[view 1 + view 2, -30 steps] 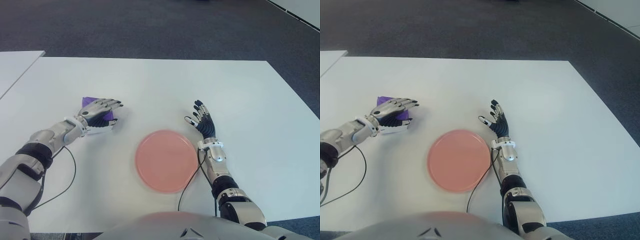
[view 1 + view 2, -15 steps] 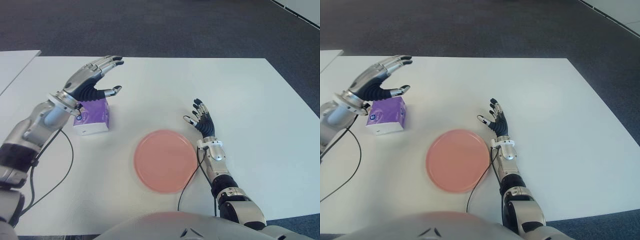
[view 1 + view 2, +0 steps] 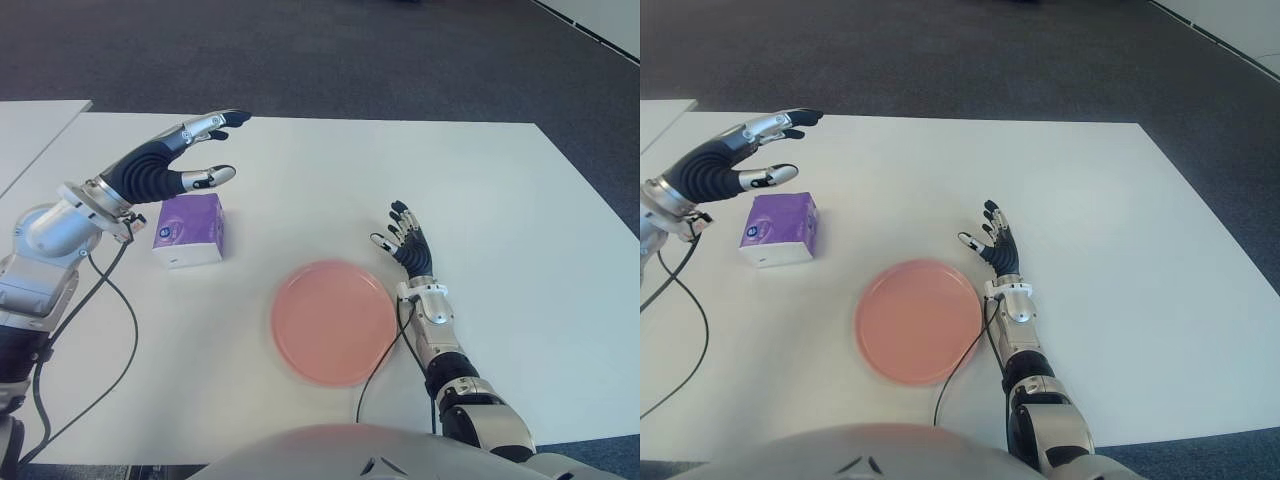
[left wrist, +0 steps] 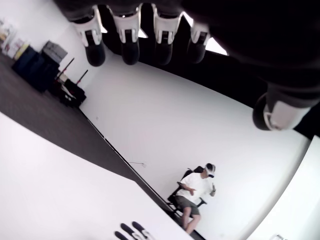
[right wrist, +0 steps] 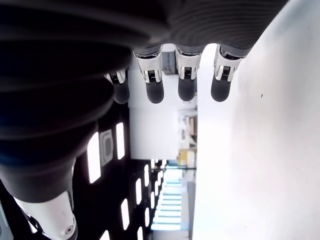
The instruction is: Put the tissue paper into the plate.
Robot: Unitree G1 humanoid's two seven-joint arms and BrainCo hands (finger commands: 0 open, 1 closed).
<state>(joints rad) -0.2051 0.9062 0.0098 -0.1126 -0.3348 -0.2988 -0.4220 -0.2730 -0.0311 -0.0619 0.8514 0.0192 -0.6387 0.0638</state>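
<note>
Left eye view: tissue pack (image 3: 189, 229) sits on white table (image 3: 520, 200), not yet in plate, no hand on it.
Key relation: left hand (image 3: 160, 168) hovers above pack, a bit toward far-left edge; pack lies below and slightly nearer the robot than the fingertips. Hand needs to drop to reach it, by my read.
Left hand state: fingers spread and extended, thumb apart, holding nothing; left wrist view shows fingertips (image 4: 129, 42) splayed w/ nothing between.
Pack axis: boxy purple/white pack, long side roughly left-right, slightly skewed; purple top face up.
Nearer hand: left, clearly. Right hand (image 3: 404, 240) shows just right of plate's far edge, fingers apart, empty, idle.
Plate: pink plate (image 3: 333, 321) to right of and nearer the robot than pack, well apart from it.
In the way: bare table between pack & plate; arm cable (image 3: 385, 355) crosses plate's right rim.
Background: seated person (image 4: 194, 190) far off in left wrist view.
</note>
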